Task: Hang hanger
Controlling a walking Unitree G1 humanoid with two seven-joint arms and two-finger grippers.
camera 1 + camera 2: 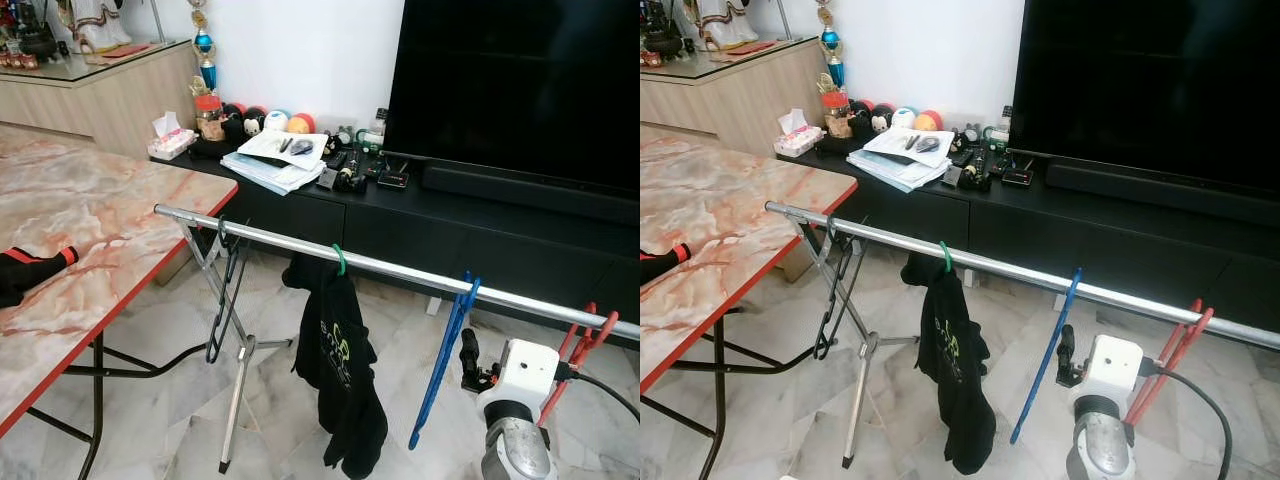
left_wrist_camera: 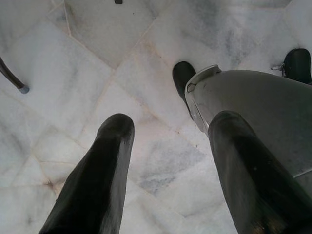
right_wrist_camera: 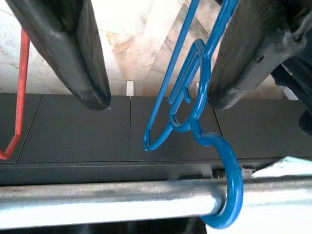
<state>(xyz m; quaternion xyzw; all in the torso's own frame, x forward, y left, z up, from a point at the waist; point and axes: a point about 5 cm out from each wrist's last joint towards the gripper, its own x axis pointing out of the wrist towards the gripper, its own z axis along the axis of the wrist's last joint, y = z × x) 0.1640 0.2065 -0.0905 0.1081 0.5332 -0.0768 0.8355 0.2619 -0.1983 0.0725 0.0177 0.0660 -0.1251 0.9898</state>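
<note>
Blue hanger (image 3: 195, 97) hooked on rail (image 3: 97, 202) between parted right tool (image 3: 161, 97) fingers.

- Metal rail (image 1: 400, 271) on tripod stand, just ahead of right gripper (image 3: 156, 102), whose fingers stand apart.
- Blue hanger (image 1: 445, 350) hooked on rail betw. those fingers.
- Red hangers (image 1: 580, 350) beside it; black garment (image 1: 340, 370), black hanger (image 1: 225, 300) further along.

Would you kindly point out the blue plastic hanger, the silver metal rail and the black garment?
blue plastic hanger (image 3: 233, 192): right wrist view, on its hook.
silver metal rail (image 1: 400, 270): left eye view, bare middle stretch.
black garment (image 1: 340, 360): left eye view, on its body.
</note>
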